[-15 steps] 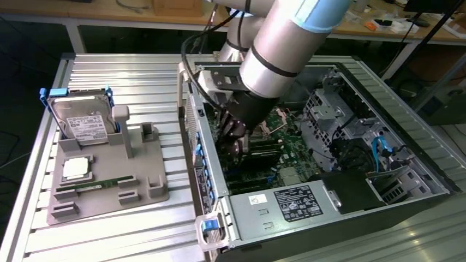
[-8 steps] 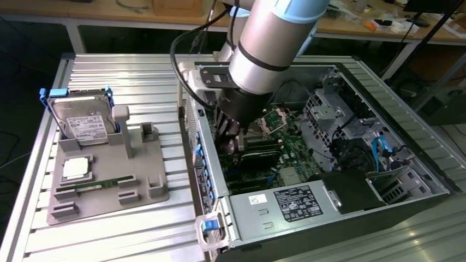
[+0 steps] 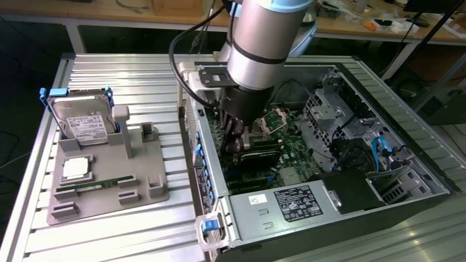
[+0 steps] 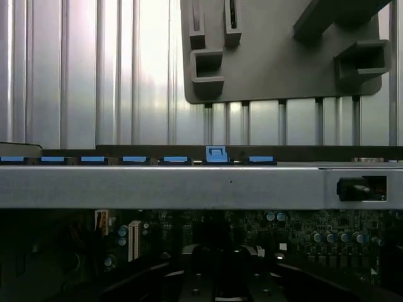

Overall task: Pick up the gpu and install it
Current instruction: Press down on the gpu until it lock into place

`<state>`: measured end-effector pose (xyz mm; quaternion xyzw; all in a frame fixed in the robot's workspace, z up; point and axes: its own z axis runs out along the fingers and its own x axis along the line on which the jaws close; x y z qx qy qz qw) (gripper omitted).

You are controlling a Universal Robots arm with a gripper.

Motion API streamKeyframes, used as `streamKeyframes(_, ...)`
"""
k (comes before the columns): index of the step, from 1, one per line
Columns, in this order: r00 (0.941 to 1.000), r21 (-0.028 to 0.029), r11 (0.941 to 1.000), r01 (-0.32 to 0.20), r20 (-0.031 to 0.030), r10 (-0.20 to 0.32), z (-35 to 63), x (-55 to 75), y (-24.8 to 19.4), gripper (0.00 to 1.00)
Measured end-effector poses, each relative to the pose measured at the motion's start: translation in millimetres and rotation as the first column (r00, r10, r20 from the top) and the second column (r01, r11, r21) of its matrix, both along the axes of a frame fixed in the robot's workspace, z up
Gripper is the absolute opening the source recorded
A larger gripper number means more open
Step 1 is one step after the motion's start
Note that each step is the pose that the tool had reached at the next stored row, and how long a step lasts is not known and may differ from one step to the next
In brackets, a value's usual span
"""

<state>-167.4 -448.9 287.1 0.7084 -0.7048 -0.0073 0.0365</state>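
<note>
A ribbed metal table (image 3: 131, 240) holds a grey tray (image 3: 102, 185) and an open computer case (image 3: 407, 164). Inside, the gripper (image 3: 244, 143), clamped together, presses the dark gpu (image 3: 258, 155), lying lengthwise across the green board (image 3: 295, 144).

The silver cylindrical robot arm (image 3: 262, 41) reaches steeply downward, its black wrist section pointing straight down. At its end, the dark two-fingered gripper (image 3: 242, 141) hangs with jaws closed together.
</note>
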Motion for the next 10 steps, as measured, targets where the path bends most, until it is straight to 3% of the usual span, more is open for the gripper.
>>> streamKeyframes(1,0.9997,-0.009,1.0,0.0,0.0226,0.0,0.0,0.0,1.0,0.11)
streamKeyframes(2,0.9993,-0.0132,0.9999,0.0,0.0376,0.0,0.1,-0.1,1.4,0.11)
streamKeyframes(3,0.9987,-0.0147,0.9999,0.001,0.0504,0.0,0.1,-0.1,1.6,0.11)
streamKeyframes(4,0.9984,-0.0148,0.9999,0.001,0.0569,0.0,-0.1,-0.2,1.7,0.11)
streamKeyframes(10,0.9983,-0.0149,0.9999,0.001,0.0585,0.0,0.0,-0.4,1.8,0.11)
